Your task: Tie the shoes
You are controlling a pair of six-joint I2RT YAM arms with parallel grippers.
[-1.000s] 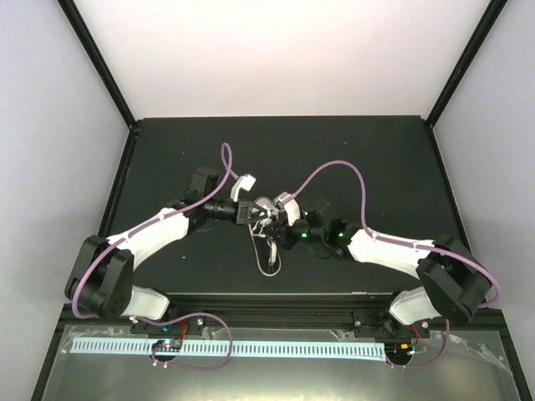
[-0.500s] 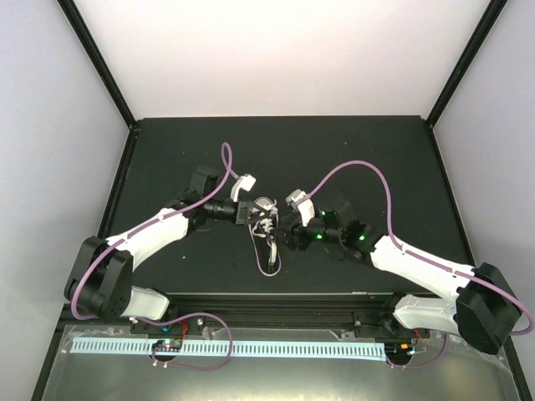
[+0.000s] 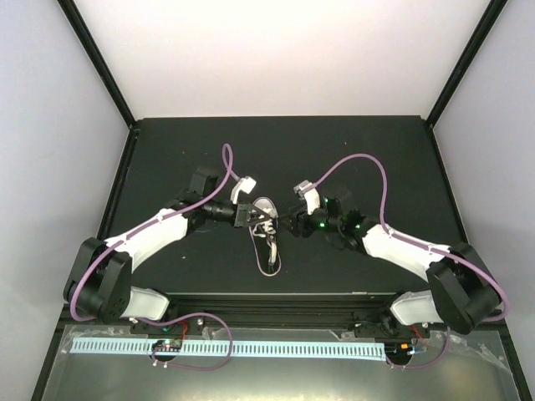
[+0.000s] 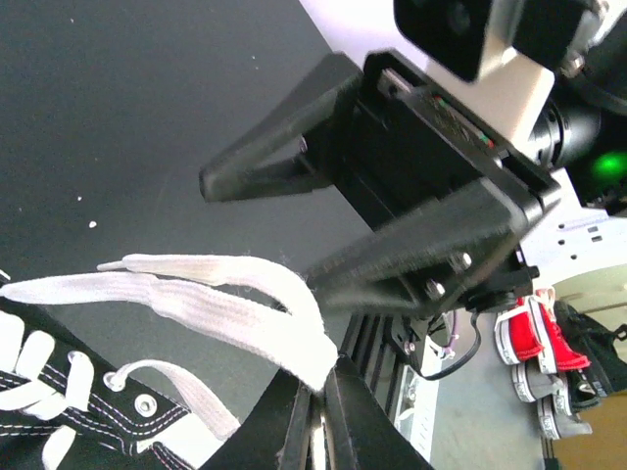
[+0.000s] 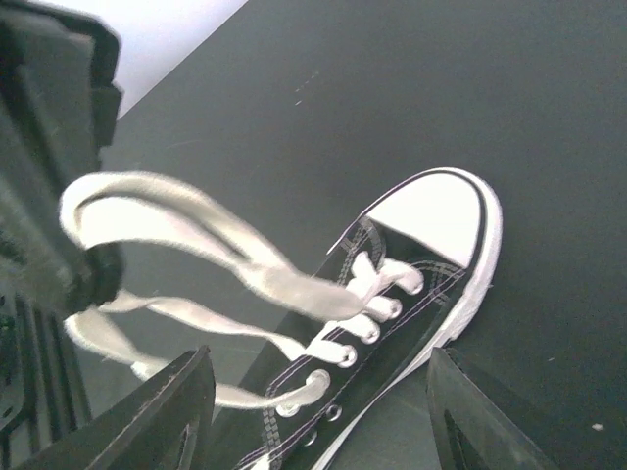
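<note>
The small black sneaker with a white toe cap lies mid-table between both grippers. In the right wrist view the shoe lies toe up-right, its white laces drawn out in a loop to the left. My left gripper is shut on the folded end of that lace loop, held slack above the table; it also shows in the top view. My right gripper is open and empty above the eyelets, just right of the shoe. It faces the left wrist camera.
The shoe's heel points toward the table's near edge. Black frame posts and white walls enclose the black table. Purple cables arc over both arms.
My right arm has swung its elbow out and back, and its gripper has drawn a little to the right of the shoe. My left arm has held still on the lace.
</note>
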